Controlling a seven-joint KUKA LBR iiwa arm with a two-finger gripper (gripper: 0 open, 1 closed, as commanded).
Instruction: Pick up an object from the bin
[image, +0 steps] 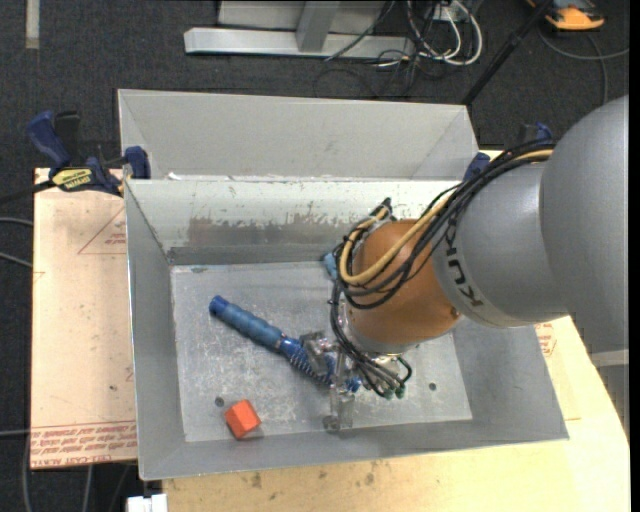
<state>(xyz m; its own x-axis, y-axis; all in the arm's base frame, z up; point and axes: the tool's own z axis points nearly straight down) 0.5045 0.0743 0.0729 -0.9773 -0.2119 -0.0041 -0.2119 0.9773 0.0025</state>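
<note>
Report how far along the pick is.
Done: the arm is inside the bin, with the gripper low over the floor near the front wall. In hand: it sits beside the right end of the blue-handled tool, though no grasp can be seen. Left: gripping and lifting. The tool and the orange block both lie on the floor.

My gripper (338, 408) hangs low over the floor of the grey metal bin (150, 300), at six o'clock from its middle. A long blue rod-shaped tool with a ribbed end (250, 325) lies slantwise, handle towards ten o'clock and ribbed end right by me at eleven o'clock; whether we touch, I cannot tell. A small orange block (241, 419) sits apart at nine o'clock.
</note>
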